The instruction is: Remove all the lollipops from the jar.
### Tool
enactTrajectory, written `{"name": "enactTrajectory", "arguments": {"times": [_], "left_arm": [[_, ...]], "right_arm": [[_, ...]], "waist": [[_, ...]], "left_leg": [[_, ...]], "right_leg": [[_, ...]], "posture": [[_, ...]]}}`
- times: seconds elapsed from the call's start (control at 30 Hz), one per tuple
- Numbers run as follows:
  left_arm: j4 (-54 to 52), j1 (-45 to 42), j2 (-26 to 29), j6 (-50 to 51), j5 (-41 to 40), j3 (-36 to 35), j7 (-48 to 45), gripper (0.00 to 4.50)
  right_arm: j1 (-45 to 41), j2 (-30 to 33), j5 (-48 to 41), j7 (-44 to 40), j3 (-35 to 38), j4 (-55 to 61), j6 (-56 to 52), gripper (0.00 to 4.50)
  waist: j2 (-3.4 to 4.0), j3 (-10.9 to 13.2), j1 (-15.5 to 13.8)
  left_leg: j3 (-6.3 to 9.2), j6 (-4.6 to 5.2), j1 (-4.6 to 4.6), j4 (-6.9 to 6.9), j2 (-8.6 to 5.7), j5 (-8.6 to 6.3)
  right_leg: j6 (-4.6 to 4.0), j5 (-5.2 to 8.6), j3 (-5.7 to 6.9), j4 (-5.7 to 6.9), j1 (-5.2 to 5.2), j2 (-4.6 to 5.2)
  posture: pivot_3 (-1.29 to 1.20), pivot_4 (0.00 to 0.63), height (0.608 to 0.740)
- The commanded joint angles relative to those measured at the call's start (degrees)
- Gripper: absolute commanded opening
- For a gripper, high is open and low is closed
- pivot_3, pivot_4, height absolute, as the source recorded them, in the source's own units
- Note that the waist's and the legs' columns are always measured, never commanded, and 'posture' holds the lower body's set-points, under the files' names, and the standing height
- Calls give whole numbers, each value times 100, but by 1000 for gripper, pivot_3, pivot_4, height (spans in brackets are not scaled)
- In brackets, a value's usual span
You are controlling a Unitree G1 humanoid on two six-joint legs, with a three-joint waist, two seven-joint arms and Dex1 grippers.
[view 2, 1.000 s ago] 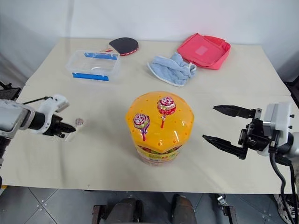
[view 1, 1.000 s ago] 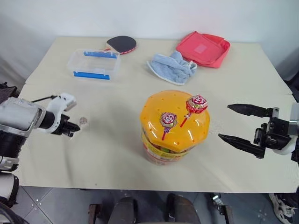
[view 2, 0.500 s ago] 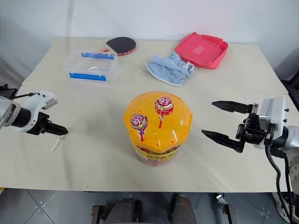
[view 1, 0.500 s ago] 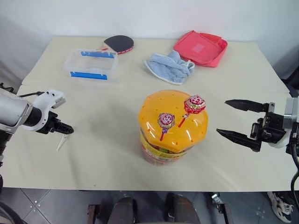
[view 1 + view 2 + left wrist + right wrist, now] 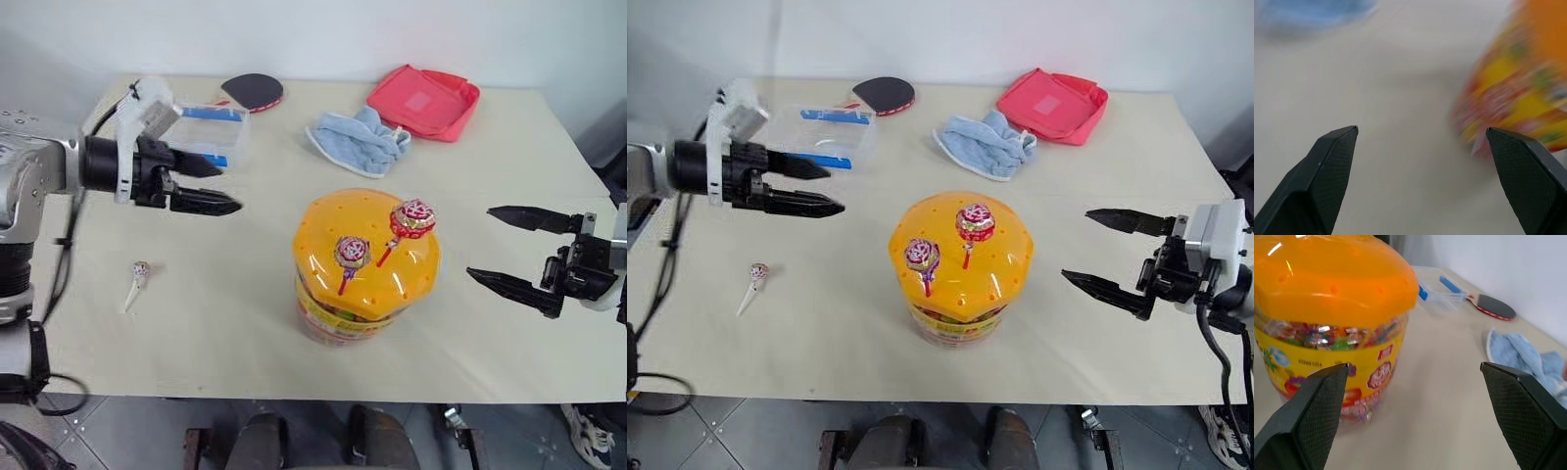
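Seen from above: a cream desk (image 5: 245, 323) with the jar (image 5: 364, 269) near the front middle, its domed orange lid (image 5: 343, 230) carrying two lollipops, one (image 5: 352, 252) toward the front and one (image 5: 413, 218) just behind it, both standing by their sticks in the lid's holes. A third lollipop (image 5: 139, 274) lay flat on the desk well to the left of the jar, clear of both hands. Left hand (image 5: 220, 188) raised above the desk to the left of the jar, fingers spread wide and empty, pointed roughly level toward the jar, in front of a clear box with blue clips (image 5: 201, 135). Right hand (image 5: 498, 247) raised beside the jar on the right, also wide open and empty, fingers aimed at the jar but apart from it. Likely risks: a finger striking the domed lid instead of a stick and pushing the light jar sideways; pinching a shiny wrapped head, not the thin stick, and slipping off; knocking the neighbouring lollipop, since the two stood close together. Farther back lay a paddle (image 5: 253, 92), a blue cloth (image 5: 361, 140) and a pink pouch (image 5: 424, 102).
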State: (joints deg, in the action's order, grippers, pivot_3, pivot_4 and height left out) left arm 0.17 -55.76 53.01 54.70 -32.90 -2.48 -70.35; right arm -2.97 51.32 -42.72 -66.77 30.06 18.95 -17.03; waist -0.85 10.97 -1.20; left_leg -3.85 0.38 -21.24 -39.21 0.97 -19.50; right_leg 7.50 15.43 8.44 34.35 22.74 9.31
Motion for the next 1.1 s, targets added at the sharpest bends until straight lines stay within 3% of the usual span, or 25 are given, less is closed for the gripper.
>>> {"name": "enactTrajectory", "arguments": {"times": [0.03,0.2,0.5,0.77,0.93,1.1], "left_arm": [[-109,180,-313,-626,-589,-442,-603,4455],[-284,473,-804,-1308,-1179,-329,-1822,4455],[-304,379,-1279,-1523,-1162,398,-1995,4455],[-178,83,-1775,-1890,-1526,933,-2215,4455],[-325,-21,-1687,-1933,-1882,1364,-2215,4455],[-397,-150,-1702,-2095,-1688,1659,-2215,4455]], "right_arm": [[100,149,-129,7,391,248,-65,4500],[351,104,-518,13,882,589,-217,4500],[1077,159,-1628,96,1505,1802,-896,4500],[1281,66,-1536,522,1491,2120,-874,4500],[1402,70,-1451,608,1624,2128,-839,4500],[1482,27,-1395,693,1647,2146,-810,4500]], "waist": [[1,1,0],[0,1,-32],[0,1,-78],[0,1,-65],[0,1,-53],[0,1,-57]], "left_leg": [[-2,0,2,0,0,0],[-3,0,2,-7,-2,0],[7,4,3,-15,-2,-2],[9,4,2,-17,-3,-2],[10,4,3,-18,-3,-2],[11,5,3,-18,-3,-2]], "right_leg": [[0,0,-1,4,0,0],[0,0,-4,9,-1,1],[1,-1,-3,9,-10,3],[0,-1,-3,9,-10,3],[0,-1,-3,9,-11,3],[0,-1,-3,8,-13,3]], "posture": [[0,150,740],[0,150,740],[0,150,740],[0,150,740],[0,150,740],[0,150,740]]}}
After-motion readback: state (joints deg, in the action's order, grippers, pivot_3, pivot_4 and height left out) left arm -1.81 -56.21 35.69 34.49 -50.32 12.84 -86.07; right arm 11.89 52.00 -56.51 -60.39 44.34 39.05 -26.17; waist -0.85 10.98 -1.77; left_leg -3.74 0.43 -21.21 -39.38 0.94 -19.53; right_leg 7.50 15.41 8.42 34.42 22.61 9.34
